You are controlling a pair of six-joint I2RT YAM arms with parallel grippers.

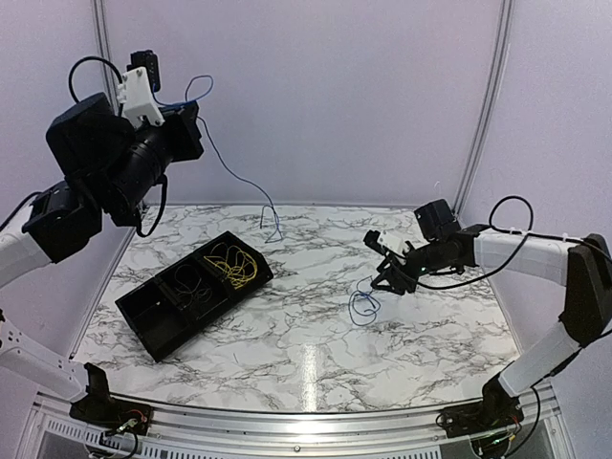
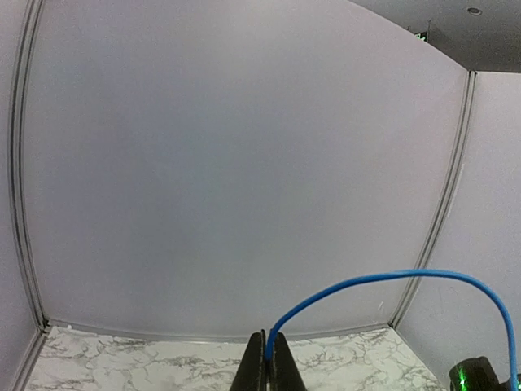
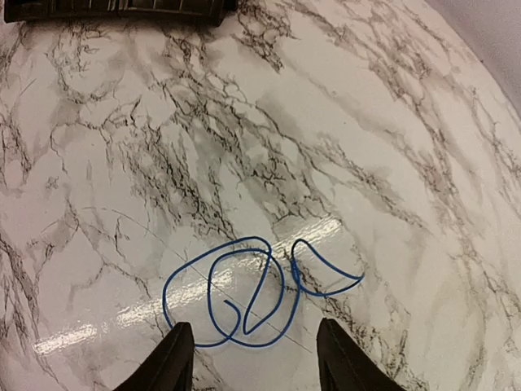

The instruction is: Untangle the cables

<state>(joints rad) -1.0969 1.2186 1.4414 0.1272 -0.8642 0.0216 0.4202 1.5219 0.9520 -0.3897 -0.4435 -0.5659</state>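
Under right claw [image 3: 254, 326]: jaws apart, holding nothing; blue cable [image 3: 244, 292] lies coiled directly beneath.
Left claw [image 2: 267, 362]: held high, pinched shut on a blue length, apparently a second wire.
Left of right claw: tray [image 1: 153, 320] holding yellow cable [image 1: 234, 266] and black cable [image 1: 191, 285].
Step, judged: separating blue.
Next: lower the left claw and release clear of the tray.

Table [image 1: 316, 368]: white marble pattern with dark grey veins, glossy (a streak of lamp glare runs down the near middle).
Tray [image 1: 143, 314]: black, rectangular, split into compartments; lies on the table's left half at a slant, its long side running from near-left to far-right.
Walls [image 1: 316, 96]: plain pale panels at the back and sides.
Posts [image 1: 488, 105]: light metal strips at the panel joints.
Rail [image 1: 306, 426]: slotted aluminium bar along the table's near edge.
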